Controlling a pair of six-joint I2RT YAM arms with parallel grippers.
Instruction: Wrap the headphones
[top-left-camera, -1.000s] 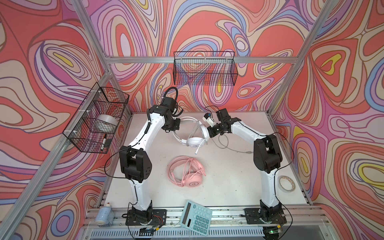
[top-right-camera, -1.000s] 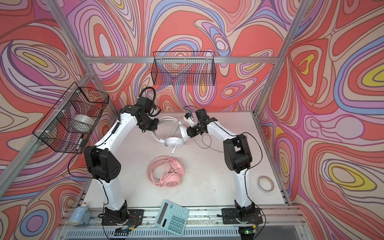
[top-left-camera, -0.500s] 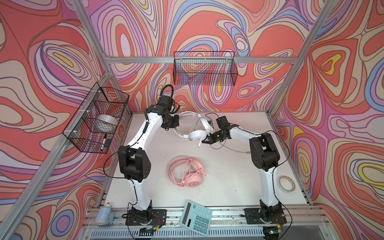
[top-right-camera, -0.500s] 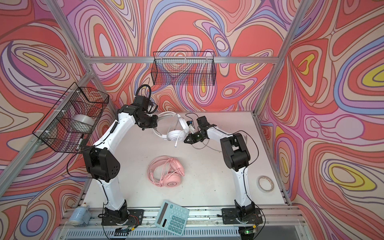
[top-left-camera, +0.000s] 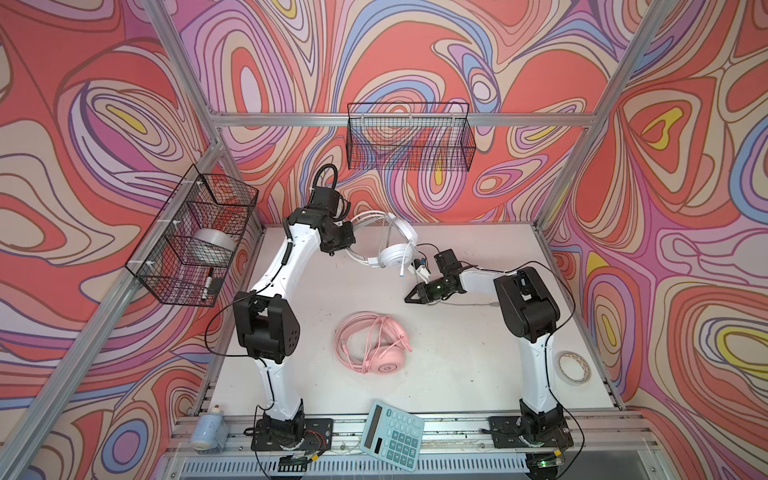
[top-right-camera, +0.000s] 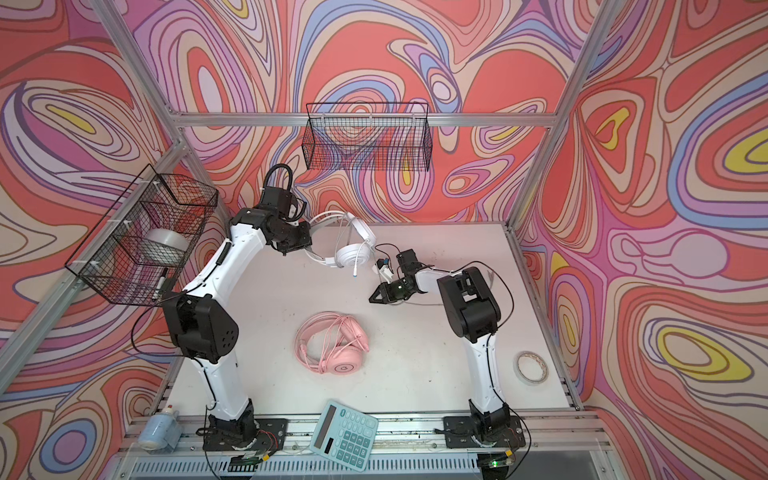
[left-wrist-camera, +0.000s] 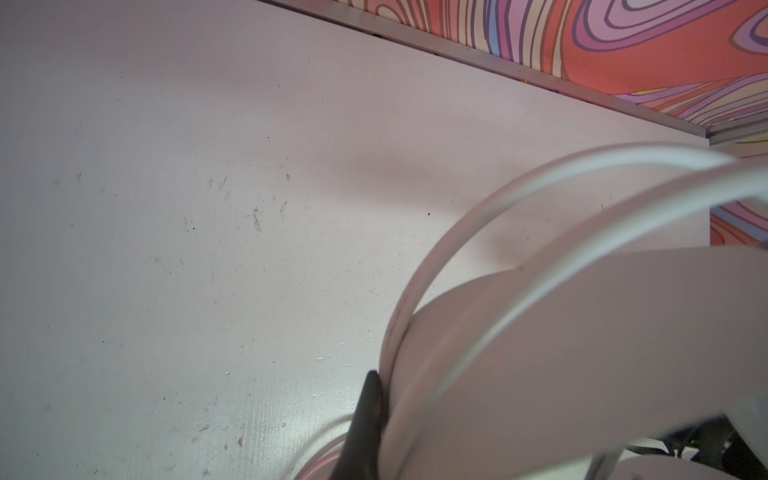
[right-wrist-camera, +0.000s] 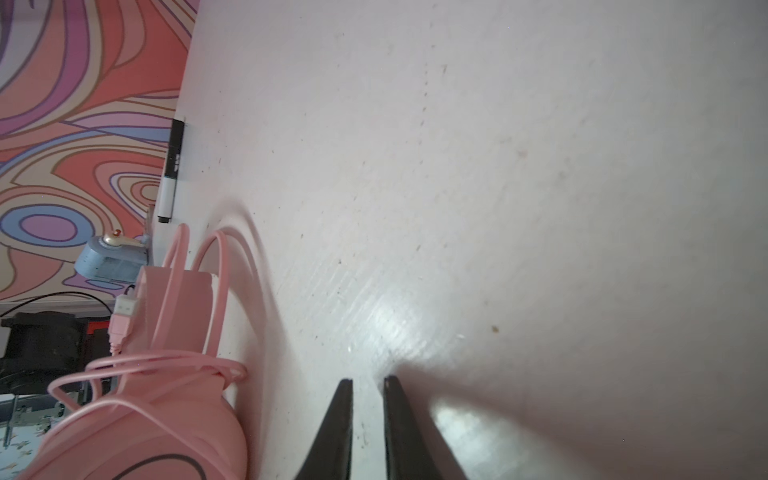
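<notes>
Top views both show a black wire basket (top-left-camera: 174, 282) hung on the left wall, with a silvery roll of tape (top-left-camera: 212, 245) and a marker pen (top-left-camera: 206, 284) inside it. A small pale-blue bottle (top-left-camera: 210, 428) lies at the front left corner.

The left gripper (top-left-camera: 341, 246) is clamped on the thin headband of the white over-ear headset (top-left-camera: 395, 253) and holds it clear of the white table (top-left-camera: 457, 365) near the back wall. In the left wrist view, one dark finger (left-wrist-camera: 365, 415) presses against that headband.

The pink over-ear headset (top-right-camera: 332, 349) lies flat in the middle of the table, well apart from the white one, with its pink cable looped around it. A teal desk calculator (top-left-camera: 392, 434) rests tilted on the front rail.

The right gripper (right-wrist-camera: 368, 415) hangs low over bare table, below the white earcup and between the two headsets. Its jaws stand slightly apart with nothing between them. A beige ring of tape (top-left-camera: 573, 366) lies flat at the table's right edge.
</notes>
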